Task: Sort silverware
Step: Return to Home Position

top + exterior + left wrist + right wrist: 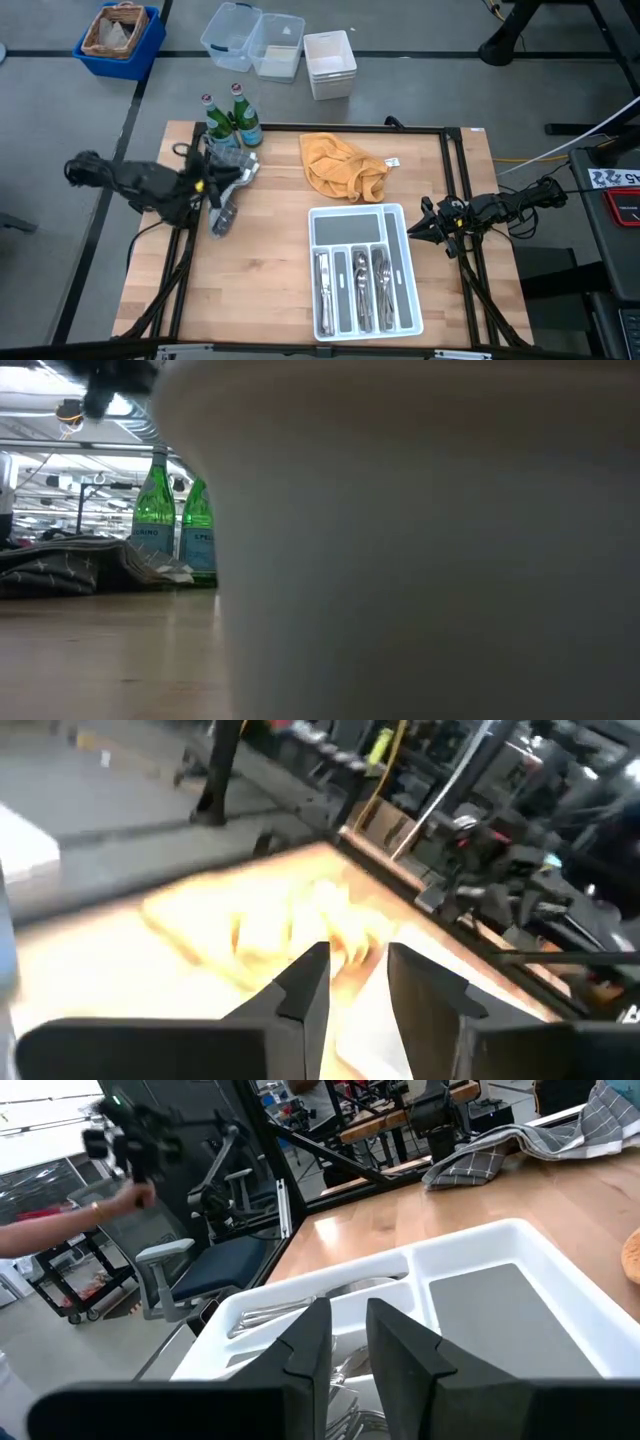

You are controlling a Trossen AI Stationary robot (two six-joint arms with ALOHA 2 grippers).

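1. White tray (420, 560) wall fills the low view and hides its contents; green bottles (155, 520) stand far left.
2. High view only: silverware (365, 285) lies in the tray's long compartments.
3. Left gripper (357, 955), near the bottles, and right gripper (348, 1308), beside the tray's right edge: fingers narrowly parted, holding nothing.

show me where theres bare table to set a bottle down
Biggest bare wood: left of the white tray, up to the grey cloth. Smaller patch: between orange cloth and right pincer. Crowded: by the green bottles, around the left pincer.

A blurred white tray wall (430, 560) fills the low view, hiding the silverware (360, 280)
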